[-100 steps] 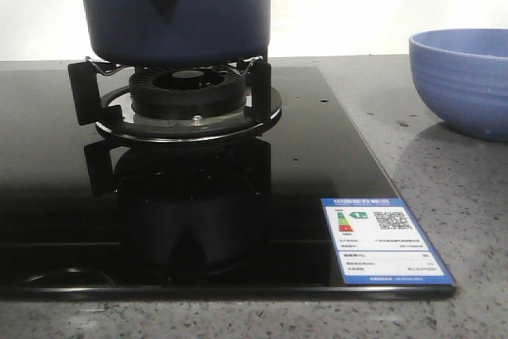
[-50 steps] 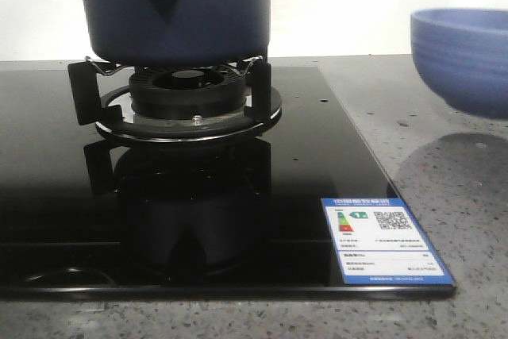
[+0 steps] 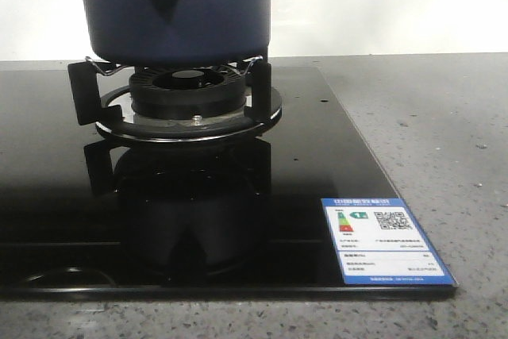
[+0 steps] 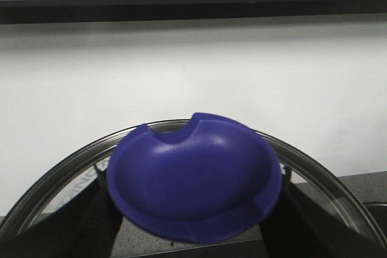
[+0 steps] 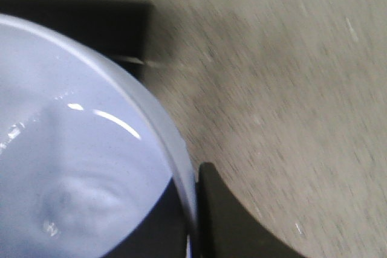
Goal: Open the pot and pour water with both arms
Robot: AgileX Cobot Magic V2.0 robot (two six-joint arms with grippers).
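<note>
1. On the burner stand (image 3: 178, 89) at the back left of the black glass cooktop (image 3: 238, 220) sits the pot (image 3: 178, 5), dark navy, its stubby hollow handle pointing toward the camera; its top is cut off by the front view's upper edge.
2. The pot's lid (image 4: 193, 185), a glass disc with a metal rim and a deep blue knob, fills the lower part of the left wrist view, seen against a white wall.
3. The left gripper (image 4: 193, 222) has a dark finger on either side of that blue knob and is closed around it, holding the lid.
4. The bowl (image 5: 78, 167), pale periwinkle with water inside, fills the near side of the right wrist view above the grey speckled counter (image 5: 290, 89).
5. The right gripper (image 5: 187, 216) is clamped on the bowl's rim, one dark finger inside the wall and one outside.
6. In the front view only a blue sliver of the bowl shows at the upper right edge, high above the counter.
7. An energy label (image 3: 385, 240) is stuck at the cooktop's front right corner.
</note>
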